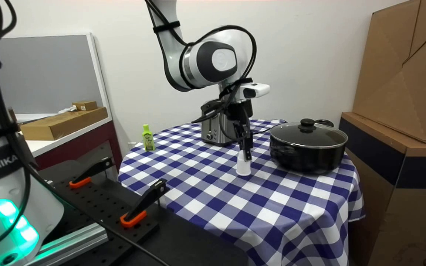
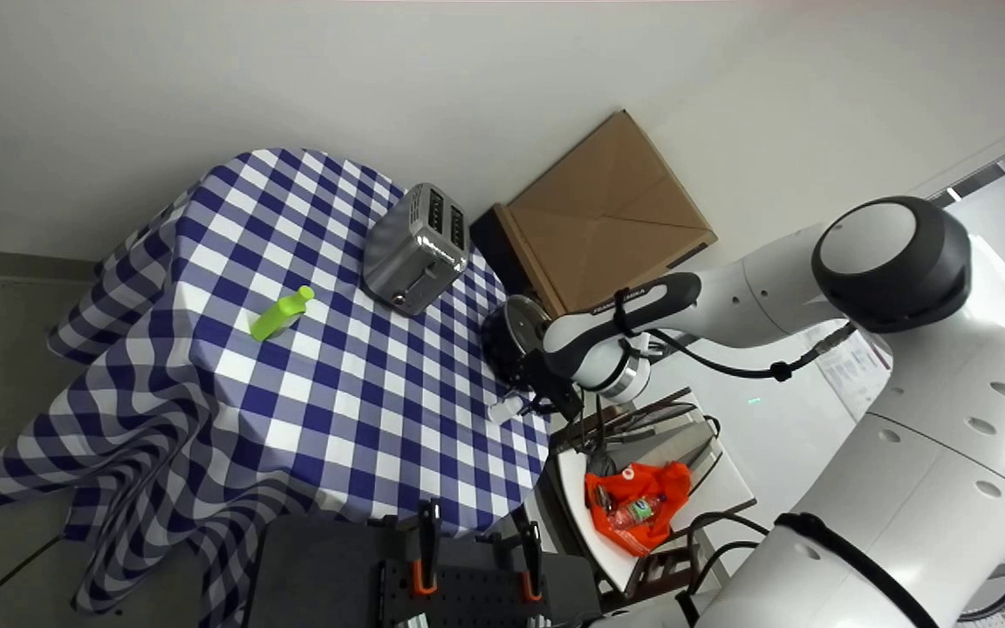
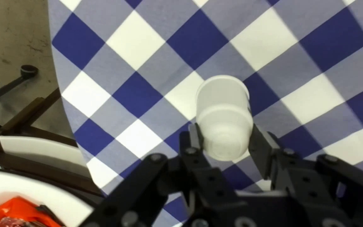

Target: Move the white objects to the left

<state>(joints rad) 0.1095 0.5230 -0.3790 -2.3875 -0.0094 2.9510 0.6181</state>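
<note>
The white cylinder [image 1: 243, 168] is held upright on or just over the checkered tablecloth, left of the black pot in an exterior view. It shows partly in another exterior view [image 2: 503, 410], its upper part at the gripper. In the wrist view the cylinder [image 3: 223, 94] sits between both fingertips, wider rim away from the camera. My gripper [image 3: 225, 137] points down with a finger pad against each side of the cylinder's upper part, shut on it. The gripper also shows in an exterior view [image 1: 248, 153]. I cannot tell whether the cylinder's base touches the cloth. No other white object of the task shows.
A black lidded pot [image 1: 308, 147] stands close beside the gripper. A silver toaster [image 2: 415, 249] stands at the back of the table. A small green bottle [image 2: 283, 314] stands apart from both. Cardboard boxes [image 1: 401, 74] stand beyond the pot. The table edge [image 3: 62, 97] is near the gripper.
</note>
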